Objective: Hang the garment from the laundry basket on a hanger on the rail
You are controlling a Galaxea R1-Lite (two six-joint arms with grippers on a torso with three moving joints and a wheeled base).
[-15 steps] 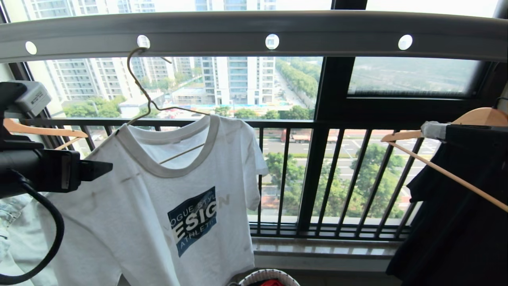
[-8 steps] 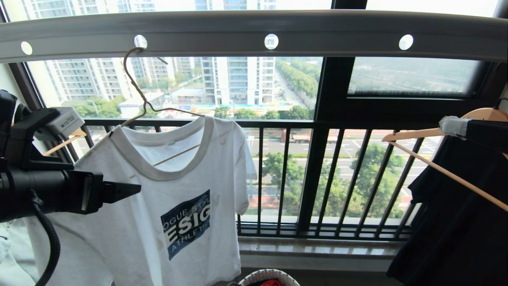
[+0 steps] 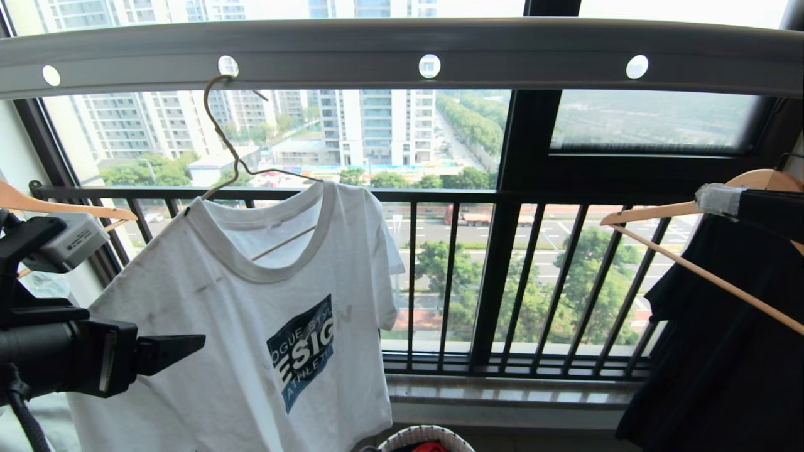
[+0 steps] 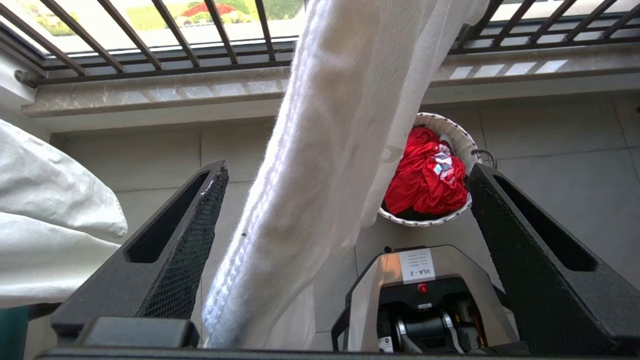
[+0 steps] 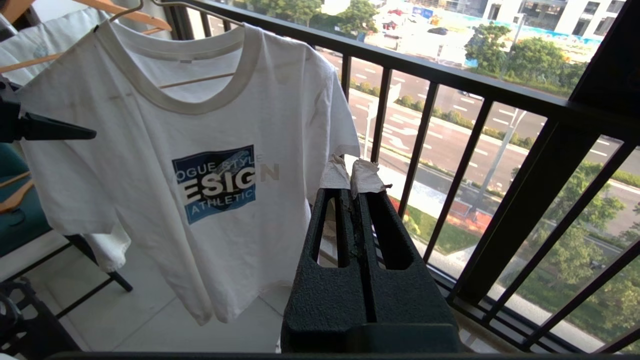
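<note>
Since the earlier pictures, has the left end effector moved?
Yes. In the head view the left end effector now sits lower, in front of the T-shirt, its jaws open and holding nothing.

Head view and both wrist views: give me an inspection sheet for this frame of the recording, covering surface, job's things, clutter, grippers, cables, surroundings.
Surface: tiled floor; stone sill under the railing.
Job's things: T-shirt on wire hanger, hooked in a hole of the rail; laundry basket on the floor, red cloth inside.
Clutter: black garment on a wooden hanger; another wooden hanger at left; pale cloth at far left.
Grippers: left gripper open, T-shirt fabric hanging between its fingers; right gripper shut, empty, beside the shirt.
Cables: black cable at the left arm.
Surroundings: black railing, window, city outside.
</note>
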